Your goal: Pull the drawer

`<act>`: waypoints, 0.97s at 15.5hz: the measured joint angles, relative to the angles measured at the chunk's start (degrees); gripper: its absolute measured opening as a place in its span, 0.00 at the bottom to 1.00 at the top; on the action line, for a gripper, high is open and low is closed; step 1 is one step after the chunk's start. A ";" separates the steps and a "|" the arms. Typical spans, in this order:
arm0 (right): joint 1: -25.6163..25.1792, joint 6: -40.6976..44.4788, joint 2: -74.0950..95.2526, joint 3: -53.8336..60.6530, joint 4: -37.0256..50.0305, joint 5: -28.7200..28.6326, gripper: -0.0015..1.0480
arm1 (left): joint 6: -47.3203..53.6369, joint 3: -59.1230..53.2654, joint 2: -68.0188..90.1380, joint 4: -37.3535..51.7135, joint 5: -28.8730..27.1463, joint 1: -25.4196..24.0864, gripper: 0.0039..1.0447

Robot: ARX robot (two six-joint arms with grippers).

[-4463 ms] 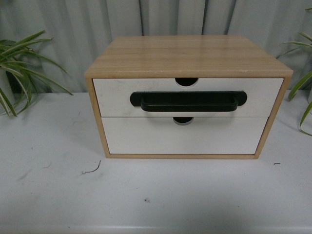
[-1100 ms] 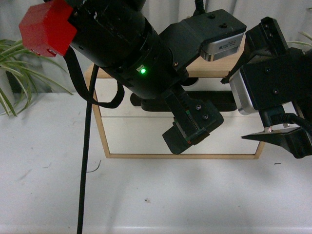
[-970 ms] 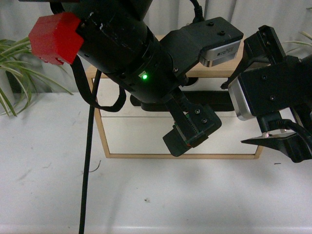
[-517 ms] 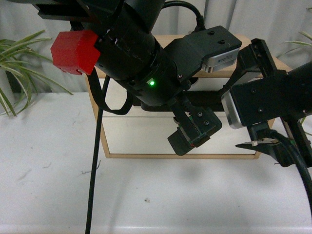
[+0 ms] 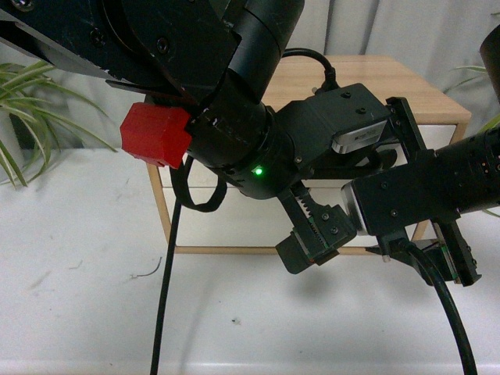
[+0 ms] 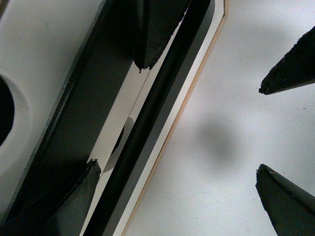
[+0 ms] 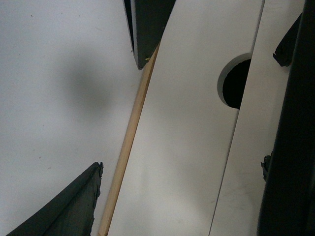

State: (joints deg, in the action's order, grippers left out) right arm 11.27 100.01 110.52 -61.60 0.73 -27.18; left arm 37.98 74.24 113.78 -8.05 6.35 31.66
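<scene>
The left gripper (image 6: 117, 115) is held wide open and nothing is gripped by it. Its two fingertips are seen just beside the black bar handle (image 6: 156, 108), on the bar's upper side, set one after the other along its length rather than across it. Whether the bar is touched cannot be told.

The drawer (image 6: 44, 59) is the upper one in the wooden cabinet (image 5: 367, 78) at the far middle of the white table (image 5: 78, 297). It appears flush with the handleless front (image 7: 182, 123) below it, so it is judged not yet drawn. The right gripper (image 7: 120, 115) is likewise spread and empty, astride the bar, with one jaw's tips at its upper side and the other's over the table.

Securing the handle is judged the step in hand. Both tips would best be hooked well behind the bar near its middle before any pull is made. The pull should be kept level and straight toward the near side, since the cabinet may be dragged along, or the drawer skewed, if force is applied off-centre.
</scene>
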 joint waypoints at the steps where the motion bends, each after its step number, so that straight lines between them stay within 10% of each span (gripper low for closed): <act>1: 0.00 0.04 0.00 0.37 0.22 0.11 0.94 | 0.04 -0.35 0.00 0.42 0.07 0.02 0.94; 15: 0.00 -6.75 -10.82 14.64 2.36 -2.73 0.94 | -3.54 -13.86 -7.45 8.61 2.36 3.02 0.94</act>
State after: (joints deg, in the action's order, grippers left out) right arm 11.27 93.25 99.70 -46.96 3.09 -29.91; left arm 34.44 60.38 106.32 0.56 8.71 34.68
